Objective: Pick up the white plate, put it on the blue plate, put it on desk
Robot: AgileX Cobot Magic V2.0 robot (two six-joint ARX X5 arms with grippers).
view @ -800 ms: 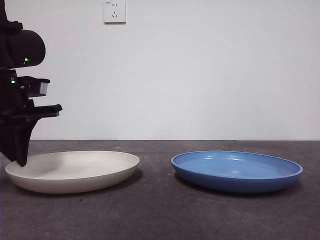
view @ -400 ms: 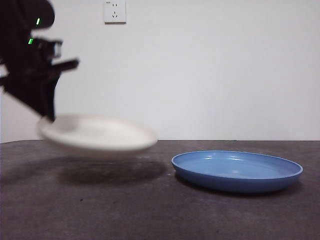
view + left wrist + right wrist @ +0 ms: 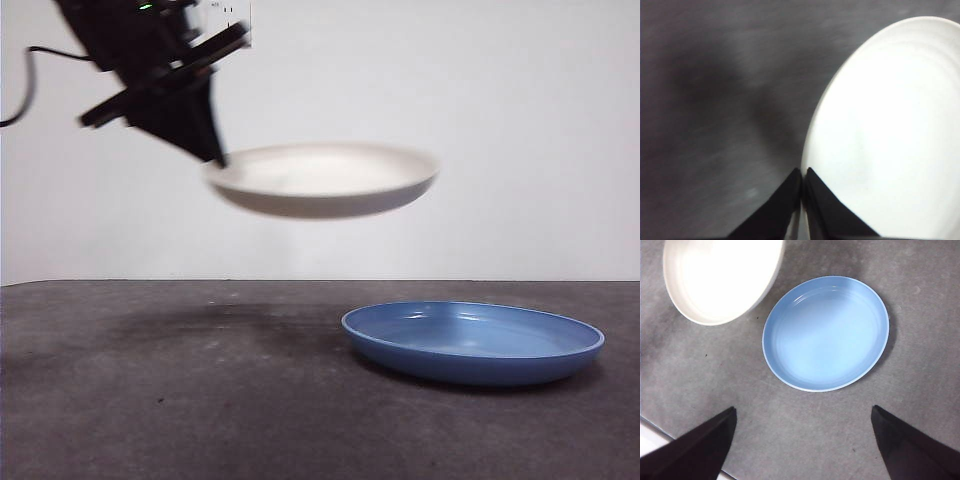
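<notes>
White plate airborne (rim pinched by left jaws), clear of blue plate.

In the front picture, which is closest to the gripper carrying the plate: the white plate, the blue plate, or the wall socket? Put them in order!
1. The white plate: the left gripper is shut on its rim, holding it in the air.
2. The wall socket: just above the gripper in the picture, though on the wall behind.
3. The blue plate: down on the desk, off to the side.
</notes>
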